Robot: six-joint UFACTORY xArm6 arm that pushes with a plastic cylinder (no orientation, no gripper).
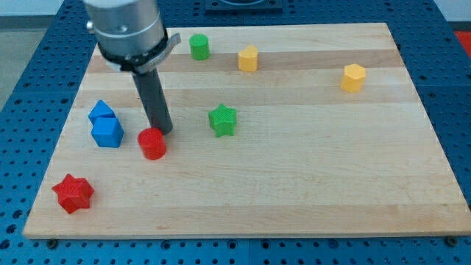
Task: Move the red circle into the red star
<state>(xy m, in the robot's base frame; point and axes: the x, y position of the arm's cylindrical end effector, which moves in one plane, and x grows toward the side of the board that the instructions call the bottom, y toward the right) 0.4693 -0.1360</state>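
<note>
The red circle (152,143) lies on the wooden board at the view's left of centre. The red star (73,193) lies near the board's bottom left corner, well below and left of the circle. My tip (163,130) rests at the circle's upper right edge, touching or nearly touching it. The dark rod rises from there to the arm's grey body at the view's top left.
Two blue blocks (106,126) sit together just left of the red circle. A green star (222,120) lies to its right. A green cylinder (199,46) and a yellow block (249,58) are at the top. Another yellow block (354,77) is at the upper right.
</note>
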